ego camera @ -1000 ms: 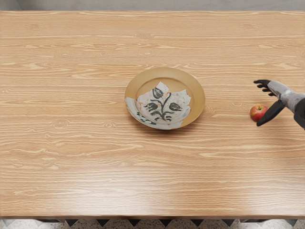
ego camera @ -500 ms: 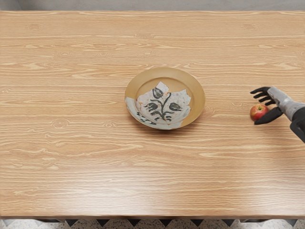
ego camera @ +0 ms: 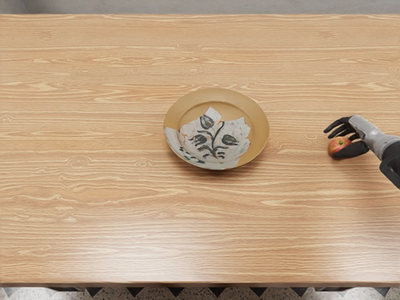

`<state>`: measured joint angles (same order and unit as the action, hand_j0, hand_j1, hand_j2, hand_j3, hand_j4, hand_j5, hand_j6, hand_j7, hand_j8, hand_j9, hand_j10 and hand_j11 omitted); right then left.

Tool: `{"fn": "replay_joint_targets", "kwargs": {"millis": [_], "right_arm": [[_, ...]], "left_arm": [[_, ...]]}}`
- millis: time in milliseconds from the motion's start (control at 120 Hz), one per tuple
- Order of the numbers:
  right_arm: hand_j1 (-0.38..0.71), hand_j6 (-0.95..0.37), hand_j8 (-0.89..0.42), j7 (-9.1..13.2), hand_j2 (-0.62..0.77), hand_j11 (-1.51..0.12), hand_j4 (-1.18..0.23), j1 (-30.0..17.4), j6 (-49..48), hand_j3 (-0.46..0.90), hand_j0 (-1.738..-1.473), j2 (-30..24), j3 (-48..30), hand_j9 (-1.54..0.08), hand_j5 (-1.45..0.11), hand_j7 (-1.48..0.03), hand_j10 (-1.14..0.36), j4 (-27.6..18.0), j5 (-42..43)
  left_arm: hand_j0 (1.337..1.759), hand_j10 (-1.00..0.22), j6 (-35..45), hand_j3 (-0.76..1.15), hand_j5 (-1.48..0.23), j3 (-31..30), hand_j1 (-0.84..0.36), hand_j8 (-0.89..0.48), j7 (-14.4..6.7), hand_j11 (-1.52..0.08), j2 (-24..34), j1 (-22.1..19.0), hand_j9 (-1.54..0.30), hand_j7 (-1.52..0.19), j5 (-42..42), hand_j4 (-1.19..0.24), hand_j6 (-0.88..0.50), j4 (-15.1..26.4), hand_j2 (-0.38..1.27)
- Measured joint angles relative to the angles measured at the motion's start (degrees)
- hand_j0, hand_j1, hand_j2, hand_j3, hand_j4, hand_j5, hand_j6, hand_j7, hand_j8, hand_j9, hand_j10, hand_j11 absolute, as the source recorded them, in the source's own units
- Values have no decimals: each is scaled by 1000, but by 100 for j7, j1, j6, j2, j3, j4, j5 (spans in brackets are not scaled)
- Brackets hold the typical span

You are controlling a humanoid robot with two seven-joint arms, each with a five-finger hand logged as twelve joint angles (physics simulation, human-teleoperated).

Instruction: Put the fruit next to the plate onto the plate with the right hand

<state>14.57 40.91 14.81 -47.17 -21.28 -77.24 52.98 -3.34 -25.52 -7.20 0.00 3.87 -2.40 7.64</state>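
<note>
Wooden table bears an apple near its right edge, the right hand curled around it. Probably light, firm and smooth-skinned; grip across its middle.

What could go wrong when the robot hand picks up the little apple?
The right robot hand curls around a small, round apple. If the grip is loose, the apple might roll away across the table. The plate is well off to its left, so the apple could drop on the way.
</note>
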Motion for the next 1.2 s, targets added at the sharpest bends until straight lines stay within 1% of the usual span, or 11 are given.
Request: {"fn": "replay_joint_targets", "kwargs": {"millis": [142, 342, 717, 1008, 1117, 1200], "right_arm": [[263, -588, -434, 2, 185, -765, -588, 12, -3, 0, -1657, -155, -10, -760, -756, -758, -470, -176, -56], [283, -616, -455, 12, 272, -799, -615, 46, -21, 0, -1658, -207, -37, -799, -800, -797, -483, -249, -102], [272, -621, -445, 57, 253, -805, -616, 132, -39, 0, -1658, -203, -89, -811, -815, -806, -479, -456, -148], [269, -609, -451, 256, 238, -788, -604, 447, -40, 0, -1658, -150, -92, -795, -798, -790, -482, -676, -384], [272, -605, -449, 293, 224, -783, -601, 540, -40, 0, -1658, -140, -93, -789, -792, -785, -476, -758, -472], [268, -603, -453, 305, 239, -778, -600, 603, -42, 0, -1658, -134, -93, -785, -787, -782, -485, -813, -525]], "left_arm": [[1658, -245, 0, 0, -318, 0, 55, -245, 0, -318, 0, -5, -318, -318, -1, -245, -245, 0, 49], [1658, -245, 0, 0, -318, 0, 55, -245, 0, -318, 0, 0, -318, -318, -3, -245, -245, 0, 49], [1658, -245, 0, 0, -318, 1, 56, -245, 0, -318, 0, -3, -318, -318, 0, -245, -245, 0, 49], [1658, -245, 0, 0, -318, -2, 55, -245, 0, -318, 0, -8, -318, -318, -1, -245, -245, 0, 49], [1658, -245, 0, 0, -318, 0, 55, -245, 0, -318, 0, -2, -318, -318, -1, -245, -245, 0, 49], [1658, -245, 0, 0, -318, -1, 55, -245, 0, -318, 0, -5, -318, -318, -1, -245, -245, 0, 49]]}}
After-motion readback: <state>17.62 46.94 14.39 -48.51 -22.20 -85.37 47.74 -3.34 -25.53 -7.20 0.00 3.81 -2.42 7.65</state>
